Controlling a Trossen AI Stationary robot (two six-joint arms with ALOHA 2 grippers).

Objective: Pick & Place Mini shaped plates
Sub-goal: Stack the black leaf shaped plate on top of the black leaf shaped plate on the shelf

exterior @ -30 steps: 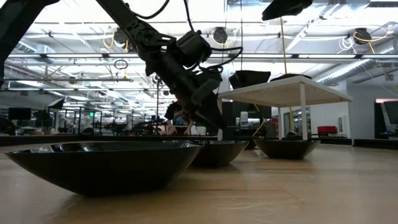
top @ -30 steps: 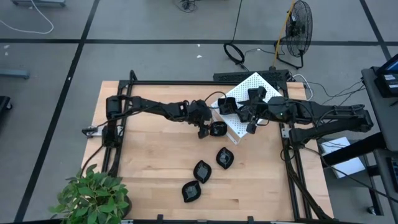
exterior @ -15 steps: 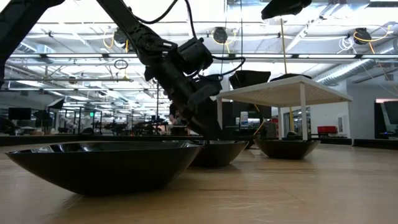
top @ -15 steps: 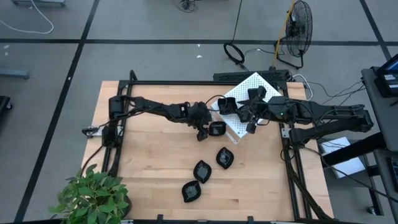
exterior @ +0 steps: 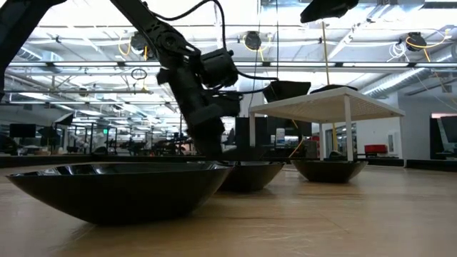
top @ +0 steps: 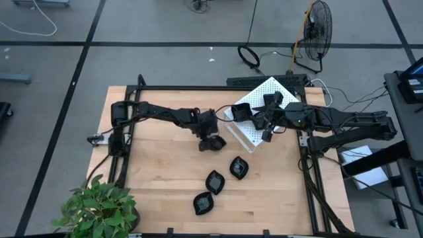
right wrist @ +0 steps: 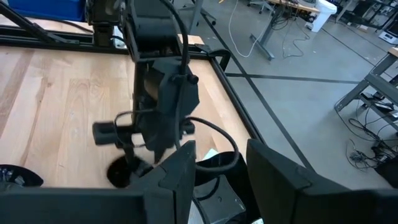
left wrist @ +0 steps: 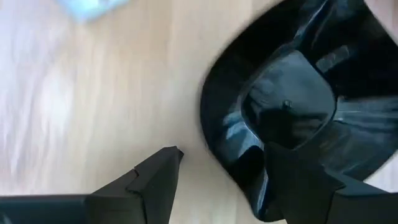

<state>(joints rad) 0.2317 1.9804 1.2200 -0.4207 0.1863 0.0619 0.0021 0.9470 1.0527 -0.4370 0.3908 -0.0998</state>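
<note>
Left gripper (left wrist: 217, 171) down at a mini plate (top: 213, 143) on the table, just clear of the white box (top: 254, 116); jaws wide, straddling its rim (left wrist: 214, 140). Glossy, stiff, light, likely slippery: pinch the thin rim. Right gripper (right wrist: 221, 165) over the box, jaws partly open, apparently empty.

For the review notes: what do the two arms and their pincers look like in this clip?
Both arms are matte black, built of chunky jointed segments. The left arm has thin black cables looping along it, clearest in the low view. The left pincer has two flat, dark, angular fingers. The right arm is equally dark, and the right pincer has broad, slab-like fingers. No markings are visible.
</note>
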